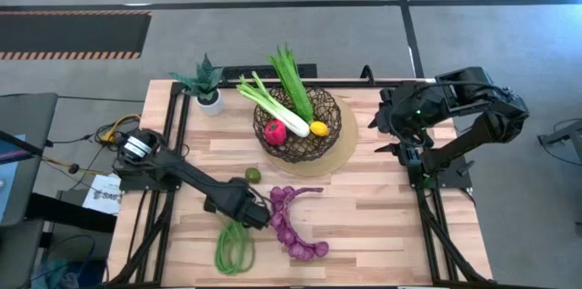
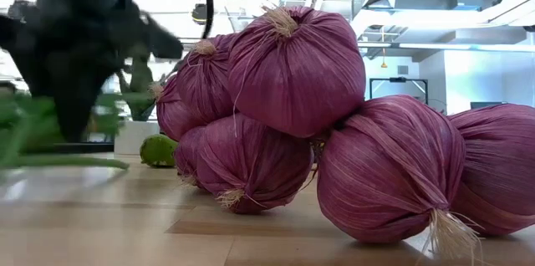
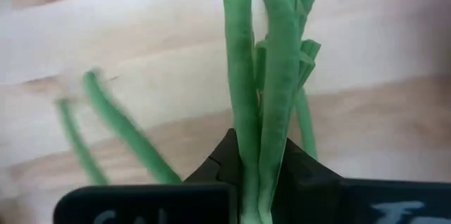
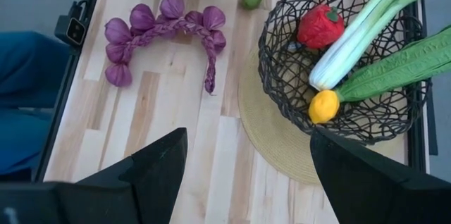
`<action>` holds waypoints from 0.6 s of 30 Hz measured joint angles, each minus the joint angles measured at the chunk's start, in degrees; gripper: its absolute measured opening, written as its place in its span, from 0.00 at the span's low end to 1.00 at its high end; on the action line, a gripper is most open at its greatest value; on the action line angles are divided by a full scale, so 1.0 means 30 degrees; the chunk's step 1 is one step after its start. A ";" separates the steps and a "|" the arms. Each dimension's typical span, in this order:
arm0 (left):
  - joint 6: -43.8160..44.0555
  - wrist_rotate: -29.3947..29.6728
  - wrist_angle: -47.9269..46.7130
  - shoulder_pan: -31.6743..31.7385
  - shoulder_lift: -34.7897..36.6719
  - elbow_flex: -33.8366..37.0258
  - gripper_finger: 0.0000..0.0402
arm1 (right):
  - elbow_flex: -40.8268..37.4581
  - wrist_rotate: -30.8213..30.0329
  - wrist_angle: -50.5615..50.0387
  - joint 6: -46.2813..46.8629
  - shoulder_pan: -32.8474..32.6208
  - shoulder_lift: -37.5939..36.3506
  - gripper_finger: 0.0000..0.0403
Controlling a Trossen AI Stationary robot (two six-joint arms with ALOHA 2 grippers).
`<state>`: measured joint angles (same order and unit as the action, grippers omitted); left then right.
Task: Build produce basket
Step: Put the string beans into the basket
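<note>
The dark wire basket [image 1: 320, 107] stands on a tan round mat [image 1: 344, 148] at the table's far middle. It holds the leek [image 1: 273, 107], the green leafy stalks [image 1: 291, 80], the red pepper [image 1: 275, 131] and the lemon [image 1: 318, 128]. The lime [image 1: 253, 175] lies on the table. The purple onion string [image 1: 296, 225] lies near the front. My left gripper [image 1: 255, 221] is shut on the bundle of green beans [image 1: 234, 249] beside the onions. My right gripper [image 4: 243, 175] is open and empty, above the table's right side. My left gripper pinches several green beans together [image 3: 259, 155] between its two fingers [image 3: 299, 171]. The beans run out forward past the fingertips, along the fingers. The rest of the bundle [image 1: 234, 249] trails toward the table's near edge; whether it is lifted clear I cannot tell.
A small potted spiky plant [image 1: 207, 84] stands at the far left corner. The onion string [image 2: 318, 115] lies close to the right of my left gripper [image 2: 75, 57], with the lime [image 2: 159, 150] behind it. Bare wood shows at the table's right half [image 1: 400, 216].
</note>
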<state>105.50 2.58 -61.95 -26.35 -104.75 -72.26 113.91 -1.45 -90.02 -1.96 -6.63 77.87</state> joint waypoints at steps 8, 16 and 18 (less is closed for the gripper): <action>0.0478 0.1872 -0.7246 -0.0575 0.0036 -0.5683 0.01 | 0.0000 0.0000 0.0007 0.0044 0.0006 0.0000 0.79; 0.0961 0.7615 -0.9408 -0.1486 0.0640 -1.0447 0.01 | 0.0000 -0.0007 0.0007 0.0146 0.0002 0.0007 0.79; 0.0510 0.8751 -0.9337 -0.1487 0.0639 -1.1175 0.01 | 0.0000 -0.0007 0.0000 0.0274 0.0003 0.0015 0.79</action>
<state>107.03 28.84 -89.96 -30.81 -102.83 -105.78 113.91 -1.48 -90.02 -1.14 -6.62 77.91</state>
